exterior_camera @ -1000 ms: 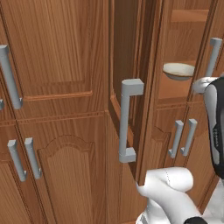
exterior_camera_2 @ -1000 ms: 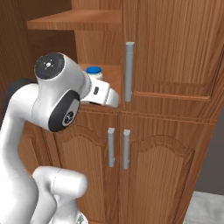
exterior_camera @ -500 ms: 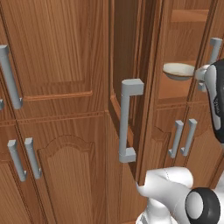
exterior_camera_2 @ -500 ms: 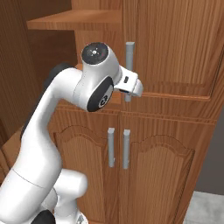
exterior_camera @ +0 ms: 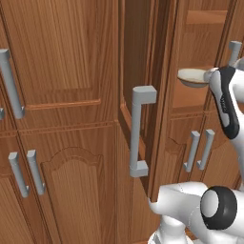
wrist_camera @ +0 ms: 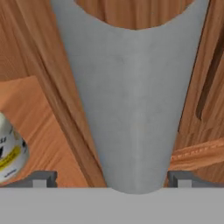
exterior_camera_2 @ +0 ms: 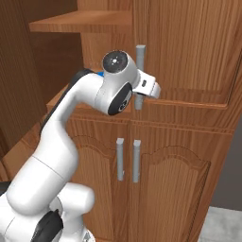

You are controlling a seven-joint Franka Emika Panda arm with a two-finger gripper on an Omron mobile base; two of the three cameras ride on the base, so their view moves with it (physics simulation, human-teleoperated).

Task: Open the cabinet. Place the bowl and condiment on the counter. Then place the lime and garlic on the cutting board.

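Your tool (wrist_camera: 112, 177) straddles the cabinet (exterior_camera_2: 189, 52) handle (wrist_camera: 131, 100), fingers wide, condiment (wrist_camera: 9, 148) beside it; left base shows bowl (exterior_camera: 193, 77) shelved.

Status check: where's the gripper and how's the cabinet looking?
Gripper open, fingers either side of the right door's grey handle. Cabinet left door open, right door shut. Bowl on shelf, condiment beside handle.
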